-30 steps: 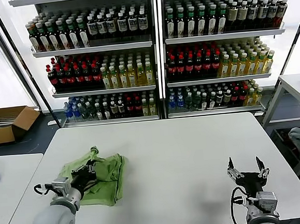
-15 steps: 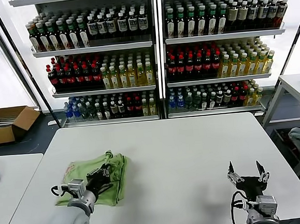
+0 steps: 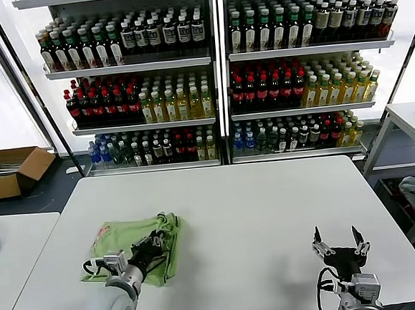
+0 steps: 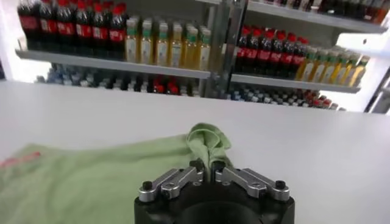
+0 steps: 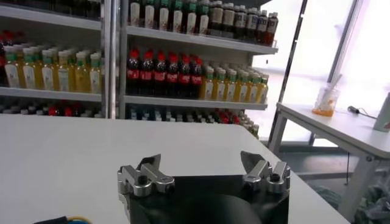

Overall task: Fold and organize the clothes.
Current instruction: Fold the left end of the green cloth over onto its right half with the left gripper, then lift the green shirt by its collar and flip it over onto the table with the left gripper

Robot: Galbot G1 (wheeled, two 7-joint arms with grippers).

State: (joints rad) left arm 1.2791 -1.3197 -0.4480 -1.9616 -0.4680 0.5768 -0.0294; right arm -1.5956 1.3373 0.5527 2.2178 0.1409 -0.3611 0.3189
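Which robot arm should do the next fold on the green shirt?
Probably the left. The left gripper is already on the green shirt, pinching a fold. The right gripper waits open, far across the table.

White table (image 3: 255, 209), bottle-stocked shelves (image 3: 215, 75), cardboard box (image 3: 7, 171) on floor

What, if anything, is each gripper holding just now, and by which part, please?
The left gripper pinches a bunched fold at the edge of the light green shirt. The right gripper is open and holds nothing.

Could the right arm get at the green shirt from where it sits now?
Probably not without a long reach: the right gripper waits open near the table's right front corner, the shirt lies far left, and the left gripper already pinches it.
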